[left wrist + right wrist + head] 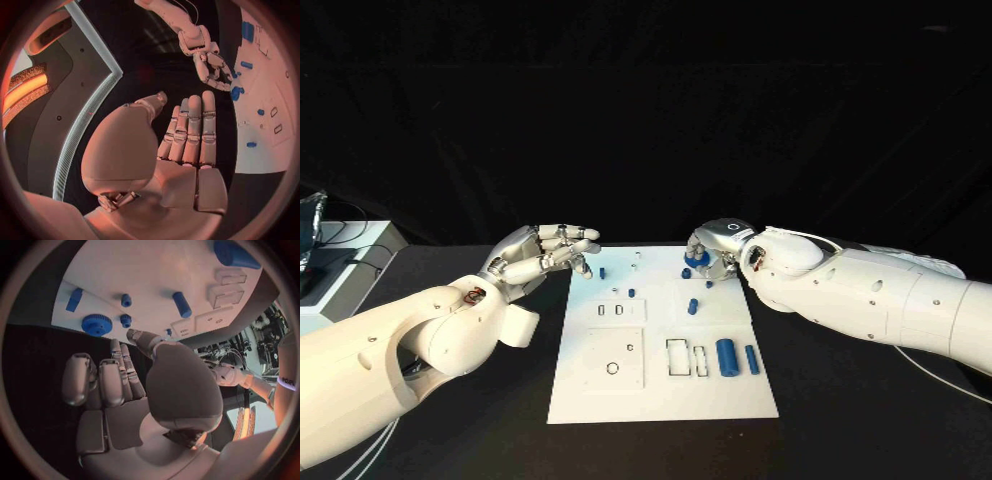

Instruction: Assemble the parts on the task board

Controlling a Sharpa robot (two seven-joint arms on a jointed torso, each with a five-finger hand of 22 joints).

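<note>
Nearest me, the task board lies centred, blue cylinders at its four o'clock. At one o'clock a blue gear sits by my right hand, empty, fingers loosely curled. At ten o'clock, my left hand hovers open-fingered, empty.

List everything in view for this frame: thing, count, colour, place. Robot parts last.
flat rectangular task board: one, white, middle of the black table, between the two arms.
toothed gear-shaped part: one, blue, at the board's far right corner, just beyond the right hand's fingertips.
large cylindrical part: one, blue, lying on the board's near right area.
slim bar-shaped part: one, blue, right of the large cylinder, near the board's right edge.
small peg-like parts: several, blue, scattered over the board's far half; exact count unclear.
black cloth-covered table: one, under everything.
left hand: silver, fingers apart, holding nothing, off the board's far left corner.
right hand: silver, over the far right corner; grip unclear.
</note>
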